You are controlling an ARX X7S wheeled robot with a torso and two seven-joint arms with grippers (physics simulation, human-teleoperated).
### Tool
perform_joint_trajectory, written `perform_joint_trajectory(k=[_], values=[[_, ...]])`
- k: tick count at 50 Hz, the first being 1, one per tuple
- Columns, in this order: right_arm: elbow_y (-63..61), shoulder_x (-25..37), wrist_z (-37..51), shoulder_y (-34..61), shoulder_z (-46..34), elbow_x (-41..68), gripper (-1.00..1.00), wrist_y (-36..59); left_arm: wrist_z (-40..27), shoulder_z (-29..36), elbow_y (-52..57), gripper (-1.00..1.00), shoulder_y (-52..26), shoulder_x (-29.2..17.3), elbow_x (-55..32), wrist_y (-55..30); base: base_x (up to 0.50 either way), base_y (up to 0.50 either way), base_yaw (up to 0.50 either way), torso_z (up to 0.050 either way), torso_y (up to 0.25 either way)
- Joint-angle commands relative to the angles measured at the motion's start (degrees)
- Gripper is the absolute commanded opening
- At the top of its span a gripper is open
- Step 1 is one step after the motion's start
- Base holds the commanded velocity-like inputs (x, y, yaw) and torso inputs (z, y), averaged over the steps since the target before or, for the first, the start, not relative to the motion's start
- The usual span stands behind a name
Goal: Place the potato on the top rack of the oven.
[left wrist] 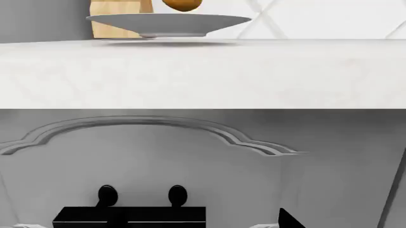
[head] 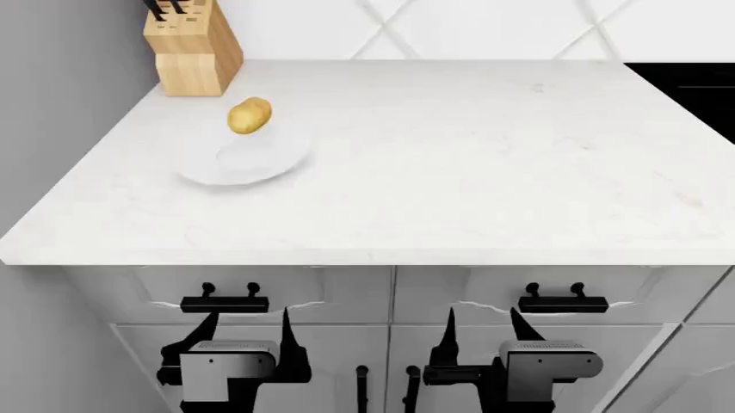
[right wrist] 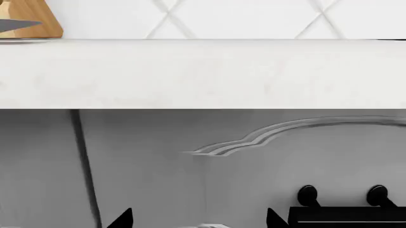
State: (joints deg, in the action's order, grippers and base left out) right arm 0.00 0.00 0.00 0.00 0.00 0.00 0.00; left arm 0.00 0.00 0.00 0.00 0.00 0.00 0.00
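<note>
The potato [head: 250,115] is yellow-tan and oval, and shows over the far part of a white plate [head: 236,165] on the counter's left side. I cannot tell whether it touches the plate. In the left wrist view the potato [left wrist: 182,4] is cut off by the frame edge, just above the plate [left wrist: 168,23]. My left gripper [head: 250,323] is open and empty, low in front of the cabinet, below the counter edge. My right gripper [head: 481,320] is open and empty beside it. The oven and top rack are out of view.
A wooden knife block [head: 191,50] stands at the counter's back left. Grey cabinet drawers with black handles [head: 224,303] [head: 563,303] face both grippers. The white counter [head: 483,146] overhangs them. A black surface [head: 694,82] lies at the far right.
</note>
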Motion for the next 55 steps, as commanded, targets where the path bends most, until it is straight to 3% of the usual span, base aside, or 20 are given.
perform_joint_trajectory(k=[1,8,9,29,30,32,38,43,50,55], values=[[0.0,0.9,1.0,-0.1,-1.0,1.2,1.00,-0.5,-1.6,1.0,-0.2,1.00,-0.2,-0.8,-0.5,0.3,0.00,0.00,0.00,0.000,0.000],[0.2,2.1,2.7,-0.3,-1.9,3.4,1.00,-1.1,-4.2,3.2,-1.4,1.00,0.2,-2.1,-0.1,4.8,0.00,0.00,0.00,0.000,0.000],[0.2,2.2,2.7,-0.2,-2.1,3.8,1.00,-1.2,-5.5,3.3,-2.9,1.00,0.1,-2.2,0.9,8.4,0.00,0.00,0.00,0.000,0.000],[-1.7,4.2,5.5,0.0,-4.6,5.1,1.00,0.6,-6.3,5.5,0.0,1.00,0.4,-4.5,-1.6,4.9,0.00,0.00,0.00,0.046,0.000],[-3.6,4.1,5.7,0.3,-4.5,5.7,1.00,1.7,-6.1,5.1,4.0,1.00,0.3,-4.7,-3.3,-1.6,0.00,0.00,0.00,0.050,0.000],[-7.0,4.9,5.5,1.2,-6.1,4.4,1.00,5.1,-5.4,6.5,7.7,1.00,1.6,-5.9,-1.6,1.2,0.00,0.00,0.00,0.050,0.000],[-17.9,6.4,6.3,1.8,-8.1,2.7,1.00,12.3,-3.2,5.6,19.0,1.00,1.0,-7.7,-7.6,-8.2,0.00,0.00,0.00,0.050,0.000],[-32.6,8.0,7.7,1.1,-9.4,0.0,1.00,24.8,-2.7,5.1,26.6,1.00,0.4,-9.5,-9.8,-13.3,0.00,0.00,0.00,0.050,0.000],[-44.2,9.0,6.5,4.1,-10.9,-0.4,1.00,39.9,-1.5,4.7,35.1,1.00,0.5,-12.3,-14.2,-21.8,0.00,0.00,0.00,0.050,0.000],[-52.0,9.4,3.3,10.3,-8.9,2.9,1.00,54.2,-1.4,4.1,40.3,1.00,-2.6,-14.9,-17.2,-30.8,0.00,0.00,0.00,0.050,0.000]])
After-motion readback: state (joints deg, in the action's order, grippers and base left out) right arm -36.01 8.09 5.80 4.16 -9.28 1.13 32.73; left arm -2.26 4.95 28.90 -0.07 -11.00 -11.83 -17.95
